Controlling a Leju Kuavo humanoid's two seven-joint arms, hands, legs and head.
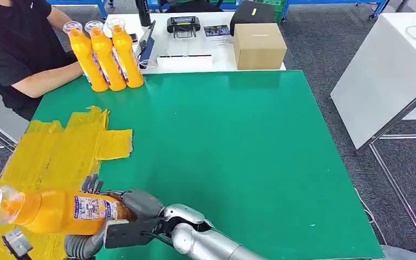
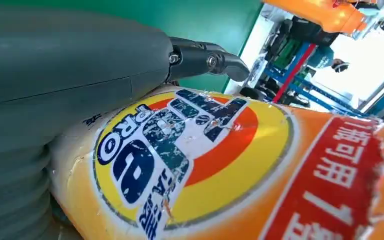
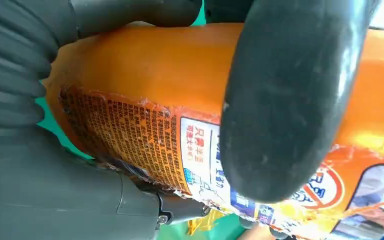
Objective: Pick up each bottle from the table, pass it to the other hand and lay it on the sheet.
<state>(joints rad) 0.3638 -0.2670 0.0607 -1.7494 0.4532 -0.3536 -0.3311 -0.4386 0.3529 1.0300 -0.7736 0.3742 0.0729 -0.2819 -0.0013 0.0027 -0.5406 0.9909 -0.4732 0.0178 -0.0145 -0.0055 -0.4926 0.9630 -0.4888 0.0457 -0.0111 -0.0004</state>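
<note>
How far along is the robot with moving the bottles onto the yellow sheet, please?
Nothing lies on the yellow sheet yet. One orange bottle is in hand, held on its side above the sheet's near edge, with both the right hand and the left hand on it, apparently mid-handover. Three bottles stand upright at the table's far edge.

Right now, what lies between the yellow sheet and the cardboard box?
Only bare green table separates yellow sheet from cardboard box, seen in the head view.

Orange bottle [image 3: 145,75] fills the frame's centre, torn printed label along its lower edge | right hand [image 3: 50,190] grips it, thick dark thumb [image 3: 285,100] crossing upper right (ribbed grey cover at left) | green table [image 3: 215,230] showing at bottom edge
</note>
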